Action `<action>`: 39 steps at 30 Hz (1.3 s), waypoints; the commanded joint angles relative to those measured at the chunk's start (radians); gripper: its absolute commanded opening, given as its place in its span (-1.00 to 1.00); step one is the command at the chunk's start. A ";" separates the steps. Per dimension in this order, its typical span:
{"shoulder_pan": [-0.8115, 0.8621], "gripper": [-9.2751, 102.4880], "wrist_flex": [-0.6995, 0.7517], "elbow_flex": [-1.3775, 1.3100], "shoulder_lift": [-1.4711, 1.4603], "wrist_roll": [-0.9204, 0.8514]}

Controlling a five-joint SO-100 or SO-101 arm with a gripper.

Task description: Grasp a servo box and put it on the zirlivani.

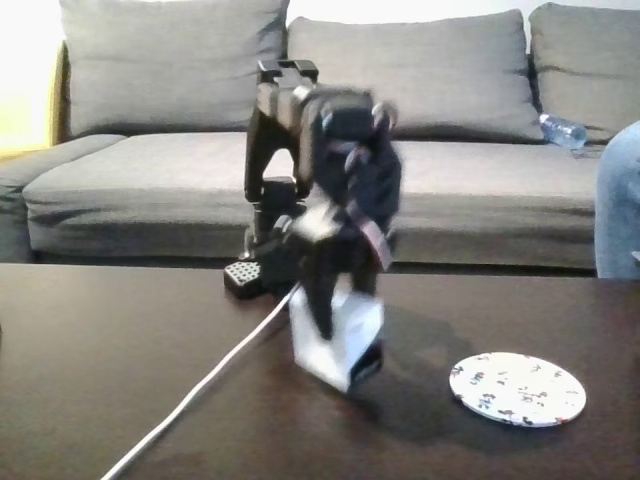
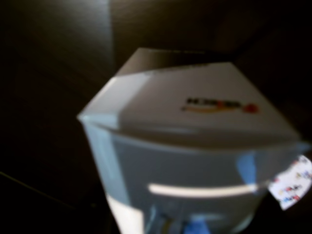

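Cardboard is noted as the material of the servo box (image 1: 340,338): a small cube-like carton with white faces and a dark lower edge, seen tilted in the fixed view, one lower corner at or just above the dark desk (image 1: 110,350); contact with the surface cannot be confirmed through the blur. The box is gripped from above by the fingers (image 1: 322,305) of the black arm (image 1: 320,170), which are closed against its sides; one dark finger is seen lying down the box's front face. The arm itself is smeared by motion blur, and its joints are hard to separate.

In the wrist view the servo box (image 2: 195,122) is seen close up, a white top with a small dark and red printed mark, a black face at the far edge; the print is too blurred to be read. The lower part of that view is washed out, and the fingers cannot be made out there.

The zirlivani (image 1: 517,388), a flat round white disc speckled with small dark and reddish figures, lies on the desk to the right of the box in the fixed view, near but apart; a cut-off sliver of it (image 2: 292,183) is seen at the right edge of the wrist view.

A white cable (image 1: 200,385) runs across the glossy desk; a grey fabric sofa (image 1: 450,180) stands behind, a plastic bottle (image 1: 562,131) lying on it.
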 commanded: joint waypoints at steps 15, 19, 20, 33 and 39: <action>-0.244 -0.66 0.124 -0.258 0.107 0.684; -0.307 -0.66 0.123 -0.290 0.100 0.877; -0.322 -0.66 0.121 -0.299 0.094 0.922; -0.428 -0.68 -0.026 -0.190 0.087 1.336; -0.456 -0.68 -0.100 -0.133 0.087 1.476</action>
